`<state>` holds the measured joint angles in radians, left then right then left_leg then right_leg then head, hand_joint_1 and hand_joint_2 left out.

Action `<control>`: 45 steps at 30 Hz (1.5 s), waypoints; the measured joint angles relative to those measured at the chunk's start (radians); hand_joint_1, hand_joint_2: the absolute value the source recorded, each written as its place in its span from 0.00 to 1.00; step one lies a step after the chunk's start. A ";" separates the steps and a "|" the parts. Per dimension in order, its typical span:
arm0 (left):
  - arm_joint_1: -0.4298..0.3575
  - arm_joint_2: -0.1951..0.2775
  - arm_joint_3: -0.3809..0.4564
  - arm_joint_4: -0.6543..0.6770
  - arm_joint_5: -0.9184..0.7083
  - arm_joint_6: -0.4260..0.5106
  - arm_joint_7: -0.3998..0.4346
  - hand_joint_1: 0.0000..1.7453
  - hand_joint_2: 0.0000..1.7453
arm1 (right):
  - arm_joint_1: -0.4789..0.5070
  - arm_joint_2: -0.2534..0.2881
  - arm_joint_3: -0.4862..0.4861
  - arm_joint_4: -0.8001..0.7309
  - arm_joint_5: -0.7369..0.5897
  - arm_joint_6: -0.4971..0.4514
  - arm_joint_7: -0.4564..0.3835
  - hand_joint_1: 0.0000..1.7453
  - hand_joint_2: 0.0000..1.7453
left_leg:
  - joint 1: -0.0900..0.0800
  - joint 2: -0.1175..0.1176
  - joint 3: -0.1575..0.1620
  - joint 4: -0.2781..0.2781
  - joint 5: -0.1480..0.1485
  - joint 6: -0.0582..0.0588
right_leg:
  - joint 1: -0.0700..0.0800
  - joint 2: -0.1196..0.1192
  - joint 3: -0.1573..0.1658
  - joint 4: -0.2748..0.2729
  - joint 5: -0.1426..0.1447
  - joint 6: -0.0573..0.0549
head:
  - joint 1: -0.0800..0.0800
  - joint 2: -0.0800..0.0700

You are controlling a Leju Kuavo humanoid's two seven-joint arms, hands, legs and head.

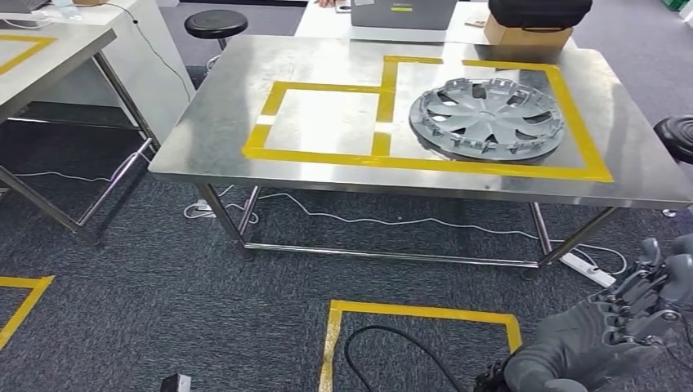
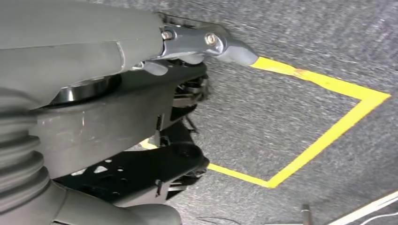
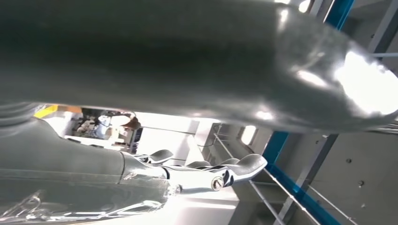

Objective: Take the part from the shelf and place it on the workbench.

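Observation:
The part, a grey wheel cover (image 1: 488, 118), lies flat on the steel workbench (image 1: 229, 122), inside the right-hand yellow tape rectangle. The smaller taped rectangle (image 1: 323, 121) to its left holds nothing. My right hand (image 1: 625, 322) hangs low at the lower right, well short of the bench, with its fingers apart and nothing in them. In the right wrist view the right hand (image 3: 211, 171) is seen against the ceiling with fingers extended. In the left wrist view my left hand (image 2: 197, 51) hangs over the carpet and holds nothing.
A black stool (image 1: 216, 24) stands behind the bench's left corner, and another stool (image 1: 677, 135) at the right edge. A cardboard box (image 1: 527, 34) and a laptop (image 1: 403, 14) sit beyond the bench. A second table (image 1: 49, 57) is at left. Cables and a power strip (image 1: 588, 269) lie under the bench. Yellow floor tape (image 1: 421, 312) marks a square.

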<state>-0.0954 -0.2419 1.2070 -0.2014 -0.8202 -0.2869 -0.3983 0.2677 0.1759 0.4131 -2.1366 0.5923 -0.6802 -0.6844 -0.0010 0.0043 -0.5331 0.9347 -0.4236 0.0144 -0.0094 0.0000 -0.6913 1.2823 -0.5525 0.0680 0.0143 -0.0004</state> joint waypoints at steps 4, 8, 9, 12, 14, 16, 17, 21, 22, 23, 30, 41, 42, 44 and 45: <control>0.001 0.000 0.000 0.000 0.000 0.000 0.000 0.00 1.00 | -0.002 0.000 0.000 0.000 0.000 0.000 0.000 0.00 0.00 | 0.002 -0.003 -0.055 0.018 0.036 -0.018 | -0.006 0.002 0.182 -0.214 0.062 0.007 | 0.001 0.000; 0.002 0.000 0.000 0.000 0.001 0.000 0.000 0.00 1.00 | -0.002 -0.001 0.003 0.002 0.001 0.000 0.000 0.00 0.00 | 0.001 -0.004 -0.074 0.032 0.060 -0.039 | -0.003 0.006 0.219 -0.300 0.042 -0.018 | 0.001 0.000; 0.002 0.001 0.000 0.000 0.001 0.000 0.000 0.00 1.00 | -0.002 -0.001 0.003 0.002 0.001 0.000 0.000 0.00 0.00 | 0.003 -0.004 -0.080 0.039 0.048 -0.044 | -0.003 0.006 0.211 -0.297 0.049 -0.027 | 0.001 0.000; 0.002 0.001 0.000 0.000 0.001 0.000 0.000 0.00 1.00 | -0.002 -0.001 0.005 0.002 0.001 0.000 0.001 0.00 0.00 | 0.004 -0.004 -0.122 0.163 -0.081 -0.056 | -0.001 0.003 0.180 -0.296 0.079 -0.051 | -0.004 0.000; 0.001 0.002 0.000 0.000 0.001 0.000 0.000 0.00 1.00 | -0.002 -0.001 0.005 0.003 0.000 0.000 0.001 0.00 0.00 | 0.004 -0.005 -0.149 0.287 -0.152 -0.057 | 0.003 0.003 0.152 -0.295 0.101 -0.056 | -0.006 0.000; 0.001 0.002 0.000 0.000 0.001 0.000 0.000 0.00 1.00 | -0.002 -0.001 0.005 0.004 0.000 0.000 0.001 0.00 0.00 | 0.003 -0.005 -0.134 0.326 -0.137 -0.052 | 0.007 0.002 0.124 -0.293 0.121 -0.056 | -0.005 0.000; 0.001 0.002 0.000 0.000 0.000 0.000 0.000 0.00 1.00 | -0.003 -0.001 0.006 0.004 0.000 0.000 0.001 0.00 0.00 | 0.002 -0.005 -0.102 0.295 -0.106 -0.047 | 0.009 0.002 0.112 -0.293 0.130 -0.055 | -0.005 0.000; -0.002 0.002 0.000 0.000 0.000 0.000 -0.003 0.00 1.00 | -0.004 -0.001 0.006 0.005 0.000 0.000 0.000 0.00 0.00 | -0.012 -0.005 0.079 0.037 -0.065 -0.020 | 0.011 0.001 0.085 -0.292 0.164 -0.042 | -0.006 0.000; -0.003 0.002 0.000 0.000 0.000 0.001 -0.004 0.00 1.00 | -0.004 -0.001 0.006 0.005 0.000 0.000 0.000 0.00 0.00 | -0.015 -0.005 0.092 0.007 -0.070 -0.016 | 0.010 0.000 0.079 -0.293 0.174 -0.038 | -0.006 0.000; -0.003 0.002 0.000 0.000 0.000 0.001 -0.006 0.00 1.00 | -0.004 -0.001 0.006 0.005 0.001 0.000 0.000 0.00 0.00 | -0.015 -0.005 0.089 -0.005 -0.067 -0.013 | 0.010 -0.001 0.074 -0.295 0.185 -0.032 | -0.006 0.000; 0.000 0.001 0.000 0.000 0.000 0.002 -0.006 0.00 1.00 | -0.005 -0.005 0.006 0.008 0.001 0.000 0.001 0.00 0.00 | -0.006 0.002 0.019 -0.016 0.003 0.006 | 0.001 0.001 -0.009 -0.015 -0.002 0.002 | 0.000 0.000; 0.001 0.002 0.000 0.000 -0.003 0.016 -0.031 0.00 0.00 | -0.004 -0.005 0.008 0.010 0.003 0.000 0.001 0.00 0.00 | 0.004 -0.004 -0.078 0.079 0.000 -0.047 | -0.007 0.004 0.197 -0.293 0.062 -0.037 | 0.000 0.000; 0.001 0.002 0.000 0.000 -0.003 0.016 -0.031 0.00 0.00 | -0.004 -0.005 0.008 0.010 0.003 0.000 0.001 0.00 0.00 | 0.005 -0.004 -0.099 0.131 -0.040 -0.051 | -0.007 0.004 0.191 -0.293 0.070 -0.044 | -0.002 0.000; 0.001 0.002 0.000 0.000 -0.003 0.016 -0.031 0.00 0.00 | -0.004 -0.005 0.008 0.011 0.003 0.000 0.001 0.00 0.00 | 0.005 -0.004 -0.150 0.267 -0.117 -0.056 | -0.005 0.004 0.175 -0.292 0.084 -0.050 | -0.004 0.000; 0.001 0.002 0.000 0.000 -0.003 0.017 -0.031 0.00 0.00 | -0.004 -0.005 0.008 0.011 0.002 0.000 0.001 0.00 0.00 | 0.005 -0.004 -0.164 0.314 -0.133 -0.055 | -0.003 0.004 0.167 -0.292 0.089 -0.051 | -0.004 0.000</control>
<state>-0.0943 -0.2394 1.2070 -0.2018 -0.8232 -0.2702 -0.4292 0.2636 0.1709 0.4211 -2.1255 0.5948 -0.6802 -0.6833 0.0036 0.0003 -0.6971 1.2486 -0.5571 -0.0407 -0.0129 0.0040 -0.5244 0.9902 -0.4632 0.0173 0.0101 -0.0004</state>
